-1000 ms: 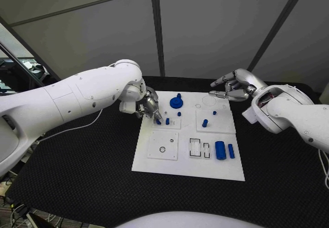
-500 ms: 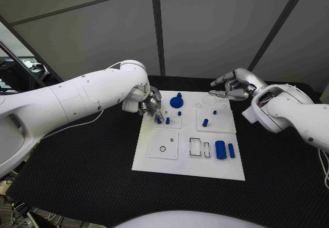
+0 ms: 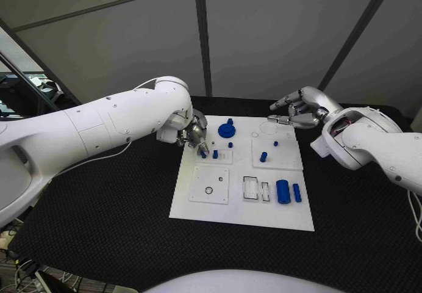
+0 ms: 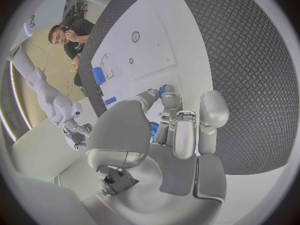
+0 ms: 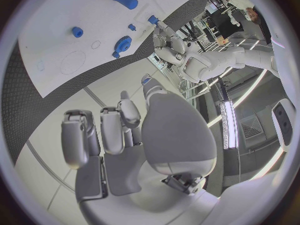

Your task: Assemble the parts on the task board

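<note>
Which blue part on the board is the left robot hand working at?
The small blue peg at the far-left corner of the task board, right at the left robot hand fingertips. The gear-like part and large cylinder lie farther off.

Apart from the letters "sha" at the upper left of the left wrist view, no text, label, brand or number is showing clearly enough to read in any of the views. The board [image 3: 243,183] is carrying only thin outlines of circles and rectangles, without letters or digits. The arms and hands are not showing any readable marking.
</note>
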### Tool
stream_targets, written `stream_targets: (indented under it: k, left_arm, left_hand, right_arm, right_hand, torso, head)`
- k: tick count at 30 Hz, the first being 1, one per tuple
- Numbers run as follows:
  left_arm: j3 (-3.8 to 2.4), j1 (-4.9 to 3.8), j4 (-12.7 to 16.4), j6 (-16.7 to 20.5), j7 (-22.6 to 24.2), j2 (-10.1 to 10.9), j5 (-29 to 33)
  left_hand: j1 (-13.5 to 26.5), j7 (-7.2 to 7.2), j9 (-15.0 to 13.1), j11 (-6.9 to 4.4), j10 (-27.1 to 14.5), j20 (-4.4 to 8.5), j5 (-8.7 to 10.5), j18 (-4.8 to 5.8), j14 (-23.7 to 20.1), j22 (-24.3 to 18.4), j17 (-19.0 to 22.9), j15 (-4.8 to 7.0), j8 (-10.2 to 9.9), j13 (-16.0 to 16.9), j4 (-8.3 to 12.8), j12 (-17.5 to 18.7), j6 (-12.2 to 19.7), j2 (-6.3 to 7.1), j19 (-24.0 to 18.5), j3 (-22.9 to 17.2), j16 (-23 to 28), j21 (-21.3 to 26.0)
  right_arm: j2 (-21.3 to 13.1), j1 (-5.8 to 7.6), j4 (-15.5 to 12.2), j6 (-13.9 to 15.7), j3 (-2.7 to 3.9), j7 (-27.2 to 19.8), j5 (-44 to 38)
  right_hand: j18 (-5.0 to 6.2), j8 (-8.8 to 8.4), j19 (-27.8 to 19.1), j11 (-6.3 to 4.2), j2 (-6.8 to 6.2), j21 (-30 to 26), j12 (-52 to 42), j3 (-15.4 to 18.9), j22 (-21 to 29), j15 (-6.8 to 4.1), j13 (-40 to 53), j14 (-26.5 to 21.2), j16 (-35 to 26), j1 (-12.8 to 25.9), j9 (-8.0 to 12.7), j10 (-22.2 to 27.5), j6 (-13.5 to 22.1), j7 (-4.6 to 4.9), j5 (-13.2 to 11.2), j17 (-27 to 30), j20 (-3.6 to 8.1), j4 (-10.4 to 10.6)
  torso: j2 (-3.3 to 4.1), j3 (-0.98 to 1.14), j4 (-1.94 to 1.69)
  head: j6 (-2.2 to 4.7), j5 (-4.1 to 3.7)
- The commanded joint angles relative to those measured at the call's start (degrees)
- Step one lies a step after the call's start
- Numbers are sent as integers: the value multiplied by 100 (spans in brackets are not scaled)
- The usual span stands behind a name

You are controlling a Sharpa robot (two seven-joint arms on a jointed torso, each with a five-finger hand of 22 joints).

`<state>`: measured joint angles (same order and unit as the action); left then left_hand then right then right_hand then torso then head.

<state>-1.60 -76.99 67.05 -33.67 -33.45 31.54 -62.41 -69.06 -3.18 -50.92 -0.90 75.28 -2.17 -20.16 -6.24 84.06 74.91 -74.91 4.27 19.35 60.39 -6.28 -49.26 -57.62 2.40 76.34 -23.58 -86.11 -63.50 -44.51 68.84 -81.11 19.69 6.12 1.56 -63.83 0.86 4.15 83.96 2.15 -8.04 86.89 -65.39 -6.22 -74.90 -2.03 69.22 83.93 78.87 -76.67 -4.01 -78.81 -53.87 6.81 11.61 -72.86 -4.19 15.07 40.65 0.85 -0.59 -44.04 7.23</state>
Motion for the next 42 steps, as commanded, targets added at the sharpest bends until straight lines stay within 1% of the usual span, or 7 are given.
stream_targets:
  k: [1,20,34,42]
  left_arm:
    - [2,-8,-11,-99,57,-14,-117]
    - [25,10,-72,-85,42,-40,-123]
    - [29,48,-135,22,41,-78,-124]
    - [31,73,-156,15,27,-101,-124]
  left_hand:
    - [-29,2,-8,-7,37,-13,-40,47,459,256,-1093,-14,35,8,1060,-37,-29,-56,29,-1041,-21,-33]
    - [-28,2,-8,-7,37,-13,-42,47,458,257,-1092,-14,35,7,1061,-36,-30,-56,28,-1042,-20,-32]
    - [-15,2,-12,-7,33,-12,-57,46,455,260,-1080,-13,36,-6,1067,-19,-36,-61,28,-1048,-10,-32]
    - [-8,1,-13,-6,33,-12,-61,47,454,262,-1078,-13,36,-10,1064,-15,-36,-66,30,-1049,-8,-36]
  right_arm:
    - [6,10,-4,-25,3,-53,12]
    - [14,8,0,-31,3,-59,12]
    - [17,8,1,-32,3,-66,12]
    - [18,7,-1,-33,3,-68,12]
  right_hand:
    - [27,-39,351,-24,21,-28,-28,-18,-1107,-45,-3,245,-31,31,7,-3,-28,1,-26,7,30,-17]
    - [27,-39,351,-24,21,-28,-28,-18,-1107,-45,-3,245,-31,31,7,-3,-28,1,-26,7,30,-17]
    - [27,-39,351,-24,21,-28,-28,-18,-1107,-45,-3,245,-31,31,7,-3,-28,1,-26,7,30,-17]
    - [27,-39,351,-24,21,-28,-28,-18,-1107,-45,-3,245,-31,31,7,-3,-28,1,-26,7,30,-17]
  torso:
    - [0,0,1]
    - [3,2,2]
    - [-1,4,1]
    - [-1,3,0]
  head:
    - [-8,-2]
    - [-16,-8]
    - [-22,-12]
    - [-25,-15]
